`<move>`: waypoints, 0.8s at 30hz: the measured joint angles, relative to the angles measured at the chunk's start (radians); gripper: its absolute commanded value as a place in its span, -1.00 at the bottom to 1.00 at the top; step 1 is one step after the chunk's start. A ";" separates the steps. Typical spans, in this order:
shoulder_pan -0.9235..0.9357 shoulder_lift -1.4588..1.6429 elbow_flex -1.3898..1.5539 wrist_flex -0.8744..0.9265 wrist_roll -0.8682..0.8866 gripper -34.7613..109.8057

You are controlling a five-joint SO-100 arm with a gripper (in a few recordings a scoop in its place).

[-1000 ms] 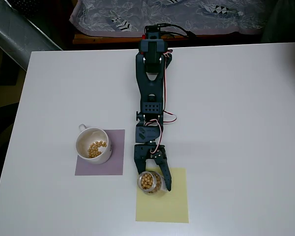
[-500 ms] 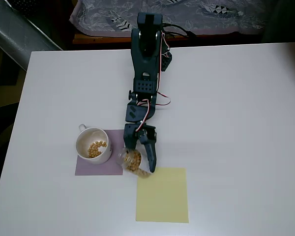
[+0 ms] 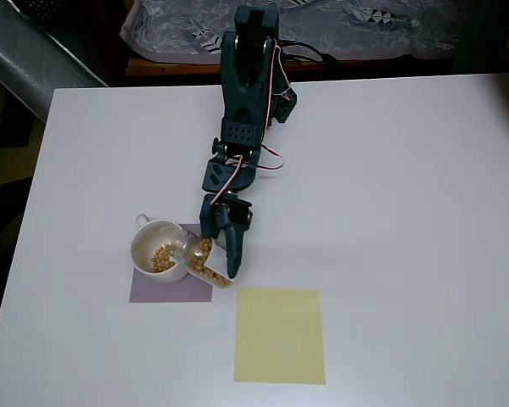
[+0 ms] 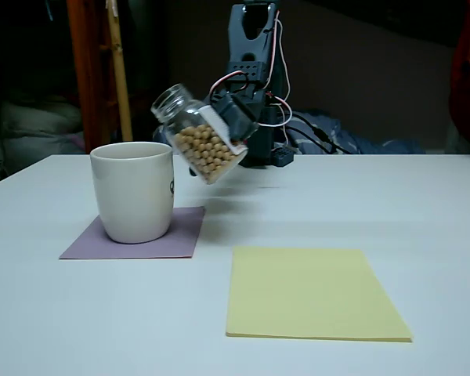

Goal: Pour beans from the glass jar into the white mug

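Note:
The white mug [image 3: 158, 251] [image 4: 132, 190] stands on a purple mat [image 3: 171, 290] [image 4: 141, 237] and holds some tan beans [image 3: 163, 257]. My gripper [image 3: 220, 248] [image 4: 229, 125] is shut on the glass jar [image 3: 202, 259] [image 4: 197, 144], which hangs in the air tilted toward the mug, its open mouth just above the mug's right rim. The jar is largely full of beans [image 4: 204, 153]. No beans are seen falling.
A yellow mat [image 3: 279, 336] [image 4: 309, 293] lies bare on the white table [image 3: 407, 212], to the right of the mug in both views. Patterned cloth [image 3: 322, 25] lies beyond the table's far edge, behind the arm's base.
The gripper lifted the jar off the yellow mat, carried it left toward the mug, and tilted it so its mouth now reaches the mug's rim.

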 measured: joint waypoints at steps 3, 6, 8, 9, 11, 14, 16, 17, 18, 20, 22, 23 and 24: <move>0.012 0.011 0.028 0.000 0.064 -0.52; 0.025 0.021 0.041 0.000 0.106 -0.52; 0.025 0.032 0.043 0.000 0.140 -0.52; 0.032 0.037 0.043 0.003 0.158 -0.52; 0.040 0.044 0.043 0.015 0.199 -0.52; 0.040 0.078 0.043 0.061 0.264 -0.52; 0.040 0.101 0.043 0.095 0.308 -0.52; 0.040 0.114 0.043 0.114 0.328 -0.52; 0.040 0.124 0.043 0.130 0.353 -0.52; 0.040 0.143 0.043 0.164 0.391 -0.52; 0.037 0.156 0.041 0.181 0.413 -0.52; 0.035 0.160 0.041 0.190 0.417 -0.52; 0.035 0.163 0.041 0.195 0.425 -0.52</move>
